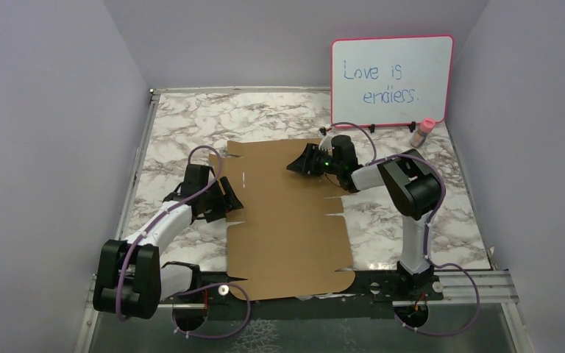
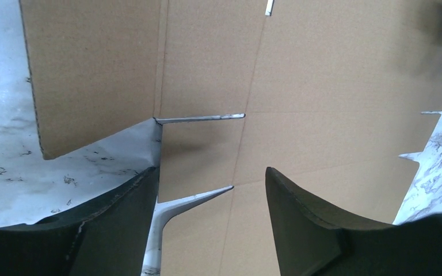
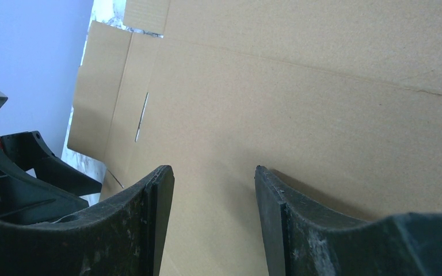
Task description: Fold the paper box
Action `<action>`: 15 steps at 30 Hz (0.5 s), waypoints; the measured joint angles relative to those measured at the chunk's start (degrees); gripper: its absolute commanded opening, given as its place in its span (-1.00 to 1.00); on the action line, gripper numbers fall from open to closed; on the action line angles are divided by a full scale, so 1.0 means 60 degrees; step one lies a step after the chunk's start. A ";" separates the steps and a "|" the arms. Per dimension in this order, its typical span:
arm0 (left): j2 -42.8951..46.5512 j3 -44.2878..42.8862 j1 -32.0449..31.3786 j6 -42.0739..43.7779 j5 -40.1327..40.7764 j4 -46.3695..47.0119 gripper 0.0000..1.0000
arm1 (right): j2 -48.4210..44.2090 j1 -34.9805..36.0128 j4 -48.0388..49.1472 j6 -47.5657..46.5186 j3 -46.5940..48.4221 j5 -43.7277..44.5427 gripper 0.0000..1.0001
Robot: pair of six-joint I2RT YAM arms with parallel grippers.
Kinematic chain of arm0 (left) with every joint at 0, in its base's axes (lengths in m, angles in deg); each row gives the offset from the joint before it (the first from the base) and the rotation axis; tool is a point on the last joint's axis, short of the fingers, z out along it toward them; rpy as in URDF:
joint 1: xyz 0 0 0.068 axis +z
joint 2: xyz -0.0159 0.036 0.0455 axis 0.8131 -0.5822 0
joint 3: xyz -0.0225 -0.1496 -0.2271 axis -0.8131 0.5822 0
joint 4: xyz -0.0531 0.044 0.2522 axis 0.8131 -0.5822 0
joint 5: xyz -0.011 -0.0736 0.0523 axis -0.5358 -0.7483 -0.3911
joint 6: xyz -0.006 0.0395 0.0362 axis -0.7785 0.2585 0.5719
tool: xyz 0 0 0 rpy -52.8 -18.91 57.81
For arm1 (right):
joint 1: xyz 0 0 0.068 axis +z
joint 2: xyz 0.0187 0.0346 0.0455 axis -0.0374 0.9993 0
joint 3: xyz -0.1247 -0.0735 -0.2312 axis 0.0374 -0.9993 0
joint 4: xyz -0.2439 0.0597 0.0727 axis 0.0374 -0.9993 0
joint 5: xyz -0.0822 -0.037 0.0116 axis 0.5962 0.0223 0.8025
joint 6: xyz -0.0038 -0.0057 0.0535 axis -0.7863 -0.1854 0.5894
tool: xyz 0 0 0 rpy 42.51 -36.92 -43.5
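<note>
Brown corrugated cardboard, the paper box lies as a flat, unfolded sheet in the middle of the marble table, its near end over the front rail. No panel looks raised, so I judge the folding to be at its very start: reaching for a first flap. The left gripper sits at the sheet's left edge by the slit tab, jaws spread and empty. The right gripper hovers over the far right part, likewise parted, holding nothing. The next move probably calls for slipping a finger under an edge flap and lifting it along its crease.
</note>
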 measured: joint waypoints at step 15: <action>0.0306 -0.0747 -0.1144 -0.0044 0.0525 -0.0699 -0.14 | 0.0018 -0.0029 0.0149 -0.0004 -0.0004 0.0171 0.20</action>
